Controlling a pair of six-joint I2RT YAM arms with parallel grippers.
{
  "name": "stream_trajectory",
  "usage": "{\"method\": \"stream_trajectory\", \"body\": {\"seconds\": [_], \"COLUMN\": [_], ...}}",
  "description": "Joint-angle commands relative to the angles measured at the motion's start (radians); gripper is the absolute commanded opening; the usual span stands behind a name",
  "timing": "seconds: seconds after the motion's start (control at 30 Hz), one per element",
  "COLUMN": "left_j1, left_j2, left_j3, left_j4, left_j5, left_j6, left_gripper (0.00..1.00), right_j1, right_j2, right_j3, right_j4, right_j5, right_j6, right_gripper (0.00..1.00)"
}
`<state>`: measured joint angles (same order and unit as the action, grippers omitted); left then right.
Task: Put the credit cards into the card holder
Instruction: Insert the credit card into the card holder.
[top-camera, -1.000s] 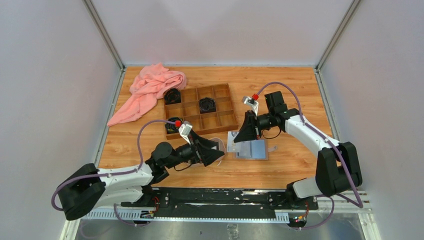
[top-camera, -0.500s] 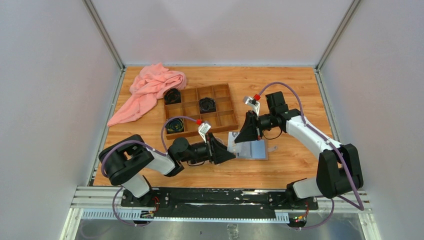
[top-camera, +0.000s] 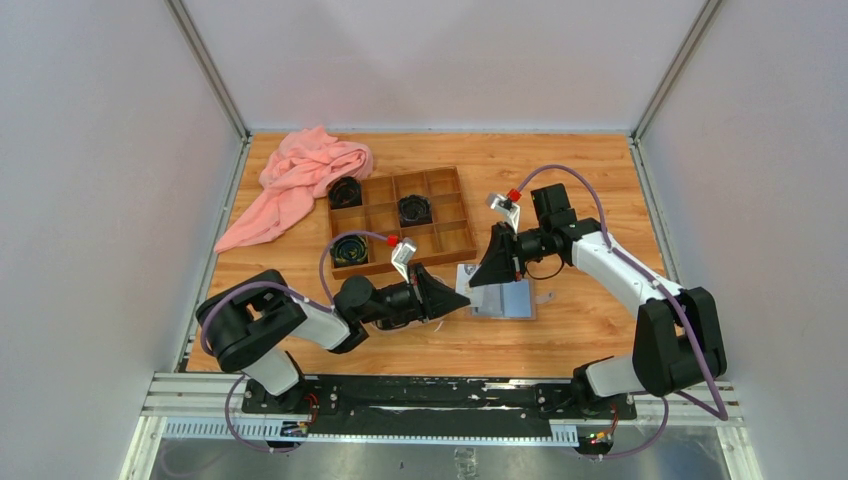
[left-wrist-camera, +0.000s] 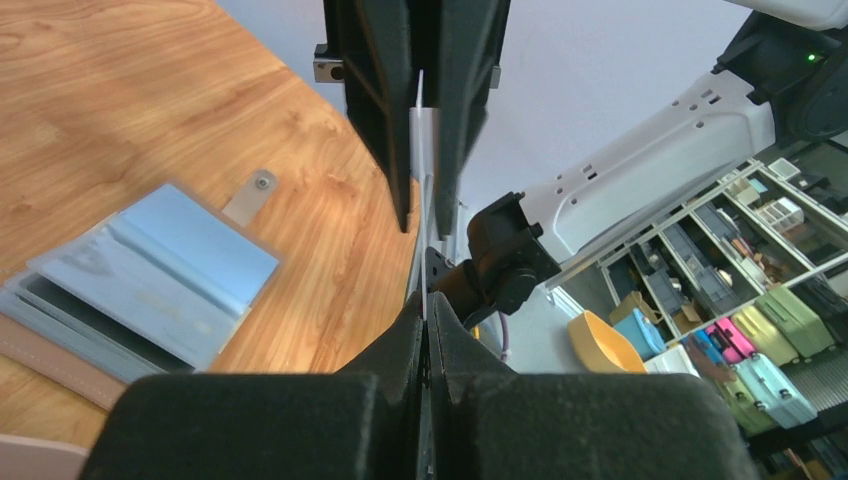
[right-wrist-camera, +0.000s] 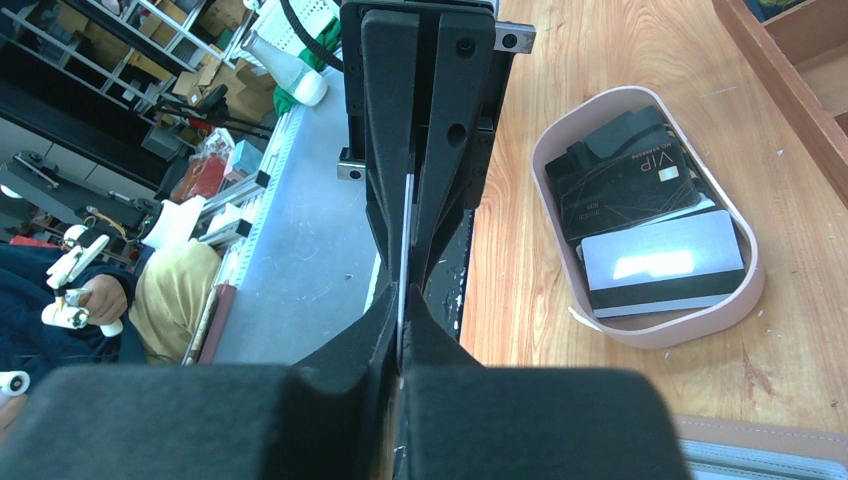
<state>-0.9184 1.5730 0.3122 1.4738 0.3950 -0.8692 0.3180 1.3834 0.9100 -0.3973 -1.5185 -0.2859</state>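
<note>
A thin white credit card (left-wrist-camera: 421, 120) stands edge-on between both grippers, just above the left edge of the card holder (top-camera: 505, 300). The holder lies open on the table with its pale blue inside (left-wrist-camera: 150, 270) up. My left gripper (left-wrist-camera: 428, 305) is shut on one edge of the card (right-wrist-camera: 405, 230). My right gripper (right-wrist-camera: 400, 300) faces it tip to tip, its jaws slightly parted around the other edge. More credit cards, a black one (right-wrist-camera: 620, 180) and a grey one (right-wrist-camera: 660, 265), lie in an oval pink tray (right-wrist-camera: 650, 335).
A brown wooden compartment box (top-camera: 400, 215) with black coiled items sits behind the grippers. A pink cloth (top-camera: 300, 175) is heaped at the back left. The right arm (top-camera: 620, 270) reaches in from the right side.
My left gripper swung in from the left to the card and closed on it. My right gripper stayed in place and its jaws eased apart a little.
</note>
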Motion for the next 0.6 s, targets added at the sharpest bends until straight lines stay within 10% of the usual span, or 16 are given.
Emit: {"method": "stream_trajectory", "body": {"seconds": [0.0, 0.17, 0.57], "left_j1": [0.009, 0.012, 0.015], "left_j2": [-0.032, -0.072, -0.132], "left_j3": [-0.016, -0.021, 0.064], "left_j4": [0.004, -0.107, -0.425], "left_j5": [-0.002, 0.046, 0.127], "left_j6": [0.016, 0.044, 0.133], "left_gripper": [0.00, 0.00, 0.00], "right_j1": [-0.022, -0.031, -0.022], "right_j2": [-0.024, -0.021, 0.043], "right_j3": [0.000, 0.075, 0.175], "right_j4": [-0.047, -0.288, -0.542], "right_j5": [0.018, 0.086, 0.166], "right_j6": [-0.030, -0.248, -0.458], "right_gripper": [0.29, 0.48, 0.35]}}
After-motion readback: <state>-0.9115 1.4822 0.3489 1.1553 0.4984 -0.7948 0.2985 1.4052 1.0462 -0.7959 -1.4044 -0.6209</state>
